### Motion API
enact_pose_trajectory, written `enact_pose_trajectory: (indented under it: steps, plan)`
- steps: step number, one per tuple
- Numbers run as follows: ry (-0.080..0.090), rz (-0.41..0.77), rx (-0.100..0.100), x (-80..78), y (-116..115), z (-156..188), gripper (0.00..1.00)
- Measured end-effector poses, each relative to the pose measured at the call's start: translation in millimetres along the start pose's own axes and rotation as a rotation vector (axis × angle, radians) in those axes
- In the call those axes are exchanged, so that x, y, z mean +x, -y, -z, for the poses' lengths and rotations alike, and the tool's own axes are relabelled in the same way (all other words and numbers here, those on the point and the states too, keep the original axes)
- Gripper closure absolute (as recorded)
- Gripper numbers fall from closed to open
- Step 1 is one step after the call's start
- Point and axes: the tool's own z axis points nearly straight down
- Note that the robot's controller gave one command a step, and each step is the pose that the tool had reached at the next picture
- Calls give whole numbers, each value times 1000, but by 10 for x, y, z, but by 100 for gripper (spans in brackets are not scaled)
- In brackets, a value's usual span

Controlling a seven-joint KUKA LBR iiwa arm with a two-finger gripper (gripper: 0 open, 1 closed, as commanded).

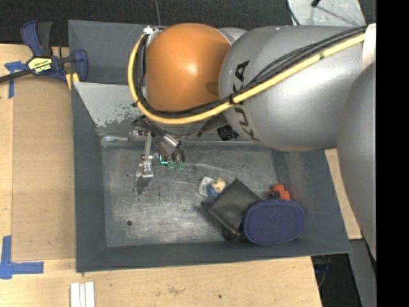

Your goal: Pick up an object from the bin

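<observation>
The left half of the bin [89, 190] lies bare. Over its upper-left floor hangs the gripper [157, 166], fingers apart with nothing between them, so the pick looks not yet begun. Further toward the view's right lie a small clear-and-blue trinket [211, 185], a black pouch [229, 204], a blue oval case [275, 222] and an orange bit [279, 192]. Next, I judge, the gripper must shift over one of them and lower.

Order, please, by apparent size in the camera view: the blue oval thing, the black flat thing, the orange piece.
1. blue oval thing
2. black flat thing, partly covered by the blue one, so the order of these two is unsure
3. orange piece, clearly smallest
</observation>
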Motion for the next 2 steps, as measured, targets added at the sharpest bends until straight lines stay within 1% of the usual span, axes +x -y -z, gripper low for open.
enact_pose_trajectory:
  steps: [1,2]
  plan:
    - [0,332,1,422,144,-1522,0]
    - [21,352,-1,-335,290,-691,0]
